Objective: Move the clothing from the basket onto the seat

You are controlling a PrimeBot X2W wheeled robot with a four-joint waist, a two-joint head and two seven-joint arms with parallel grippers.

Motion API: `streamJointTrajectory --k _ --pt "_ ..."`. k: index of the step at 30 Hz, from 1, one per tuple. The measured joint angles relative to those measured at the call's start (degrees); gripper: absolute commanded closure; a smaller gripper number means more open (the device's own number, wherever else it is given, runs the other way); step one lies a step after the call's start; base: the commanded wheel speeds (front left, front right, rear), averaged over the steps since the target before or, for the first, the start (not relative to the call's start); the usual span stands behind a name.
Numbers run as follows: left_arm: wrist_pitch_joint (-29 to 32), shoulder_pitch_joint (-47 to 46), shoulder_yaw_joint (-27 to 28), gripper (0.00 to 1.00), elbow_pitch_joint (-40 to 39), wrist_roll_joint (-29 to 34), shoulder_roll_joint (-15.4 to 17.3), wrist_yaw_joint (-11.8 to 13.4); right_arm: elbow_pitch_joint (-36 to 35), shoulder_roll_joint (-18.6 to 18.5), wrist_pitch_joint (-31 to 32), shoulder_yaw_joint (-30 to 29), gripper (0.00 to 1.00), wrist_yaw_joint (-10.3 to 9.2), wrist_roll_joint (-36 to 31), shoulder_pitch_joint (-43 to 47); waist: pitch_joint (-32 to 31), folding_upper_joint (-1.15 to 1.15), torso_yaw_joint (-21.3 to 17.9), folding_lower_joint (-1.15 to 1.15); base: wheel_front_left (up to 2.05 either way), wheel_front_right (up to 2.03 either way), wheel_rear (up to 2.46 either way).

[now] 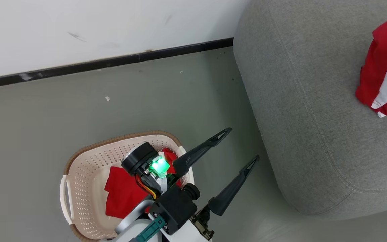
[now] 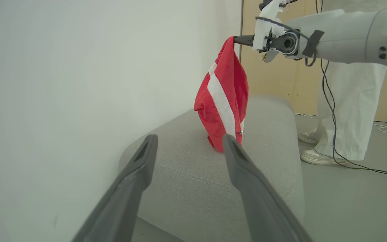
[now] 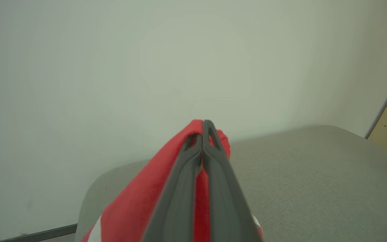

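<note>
- A pale wall (image 1: pixel 96 27) with a black baseboard (image 1: pixel 113 62) ran behind the scene, above a grey-green floor (image 1: pixel 62 117).
- The grey upholstered seat (image 1: pixel 314 117) stood on the floor to the right of the head view, its rounded corner near the wall.
- A person in white trousers and pale shoes (image 2: pixel 348 101) stood beyond the far end of the seat in the left wrist view, with a dark cable (image 2: pixel 331 111) hanging in front.
- The cream perforated laundry basket (image 1: pixel 86 168), brown at the rim, sat on the floor well apart from the seat.
- A red-and-white jersey (image 2: pixel 222 97) hung over the seat from the right claw (image 2: pixel 236 39), whose fingers were pressed together on its top edge. Its lower end reached the cushion top, though actual contact could not be told.
- A red garment (image 1: pixel 123 191) lay crumpled inside the basket, partly hidden by the left arm.
- The left claw (image 1: pixel 243 143) was held above the floor between basket and seat, its fingers spread wide and holding nothing.
</note>
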Motion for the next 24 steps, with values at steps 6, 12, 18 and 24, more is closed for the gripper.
streamJointTrajectory --k 6,12,18,24 --pt "0.4 -1.5 -0.4 0.0 -0.3 0.1 -0.1 -0.2 4.4 3.1 -2.3 -1.6 1.0 0.01 -0.2 3.6 2.6 0.0 1.4 0.0 0.0 0.0 0.0" --pt "0.3 -2.8 -0.5 0.0 -0.1 0.1 -0.2 -0.6 8.0 5.8 -3.9 -3.9 1.0 0.01 -0.4 8.1 4.7 0.0 2.7 0.0 0.0 0.0 0.0" --pt "-0.6 -4.0 -0.5 0.0 1.4 0.1 -0.3 -1.5 10.2 8.2 -4.5 -7.8 0.99 0.01 0.0 11.5 6.0 0.0 4.1 0.0 0.0 0.0 0.0" --pt "-1.1 -4.0 0.5 0.0 3.1 0.1 0.4 -1.6 8.6 10.8 -4.6 -7.5 0.39 0.01 -0.5 12.4 5.8 0.0 4.0 0.0 0.0 0.0 0.0"
